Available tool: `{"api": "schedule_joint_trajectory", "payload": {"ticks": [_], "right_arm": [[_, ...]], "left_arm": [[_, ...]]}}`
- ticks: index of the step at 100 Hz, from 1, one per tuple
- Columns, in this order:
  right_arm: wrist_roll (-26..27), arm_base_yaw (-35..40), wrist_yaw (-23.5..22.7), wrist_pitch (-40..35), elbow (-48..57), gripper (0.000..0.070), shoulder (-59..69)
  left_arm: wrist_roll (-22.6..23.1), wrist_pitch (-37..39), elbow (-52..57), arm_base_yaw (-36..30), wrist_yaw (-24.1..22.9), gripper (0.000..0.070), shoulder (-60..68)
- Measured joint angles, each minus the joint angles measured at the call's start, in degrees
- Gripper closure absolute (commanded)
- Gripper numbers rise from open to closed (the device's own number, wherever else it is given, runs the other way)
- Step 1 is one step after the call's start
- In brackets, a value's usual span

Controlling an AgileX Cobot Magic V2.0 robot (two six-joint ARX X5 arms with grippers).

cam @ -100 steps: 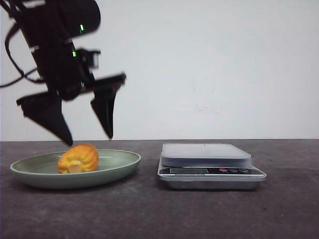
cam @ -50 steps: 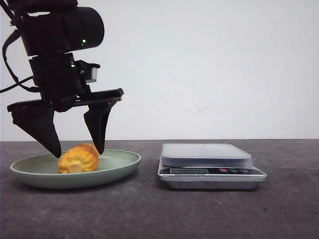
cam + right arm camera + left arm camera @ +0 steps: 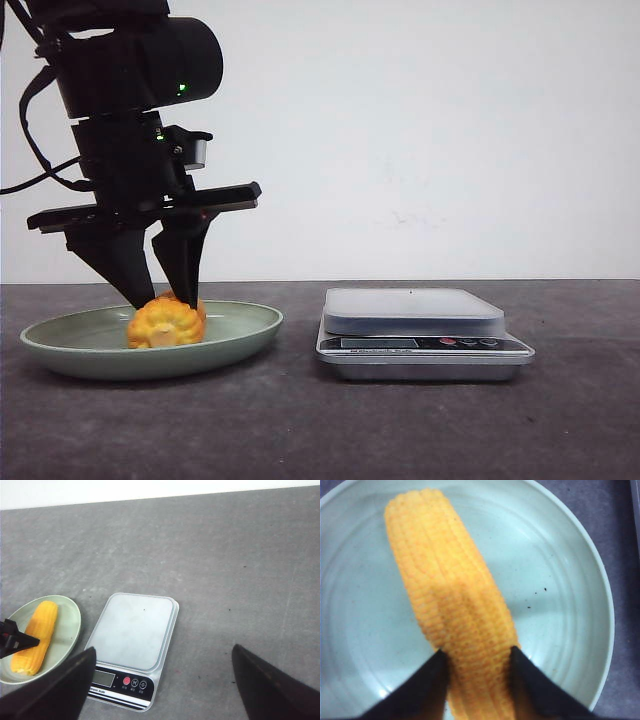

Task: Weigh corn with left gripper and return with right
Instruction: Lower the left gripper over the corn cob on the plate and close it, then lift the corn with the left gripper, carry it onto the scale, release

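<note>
Our left gripper [image 3: 160, 297] is down in the green plate [image 3: 240, 325] with its two black fingers [image 3: 427, 680] pinched in on the corn [image 3: 452, 610], one finger on each side, so it looks like we are holding it, or just about to. The corn lies right between our fingertips, resting in the plate. We hold it close to the middle, not at one end. The corn sticks out about evenly on both sides of our fingers, but when we lift, the corn could still slide out. It is round and bumpy, so it could also roll. If we lift too fast, it may bump the plate's rim and drop. A little farther off, to the side of our left gripper, sits the scale [image 3: 420, 330] on the dark table [image 3: 500, 430]. If the corn lands near its edge, it could roll off. Farthest away, our right gripper [image 3: 160, 680] hangs high above the scale with its fingers spread wide, holding nothing.
</note>
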Motion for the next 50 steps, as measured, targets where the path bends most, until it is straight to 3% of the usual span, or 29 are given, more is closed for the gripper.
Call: {"api": "schedule_joint_trajectory", "payload": {"ticks": [22,50], "right_arm": [[-0.2,0.0,0.0,0.0,0.0,0.0151,0.0],[-0.2,0.0,0.0,-0.02,0.0,0.0151,0.0]], "left_arm": [[0.04,-0.92,-0.24,-0.09,0.04,0.0697,-1.79],[0.11,-2.25,2.89,-3.76,1.18,0.0697,-15.43]]}}
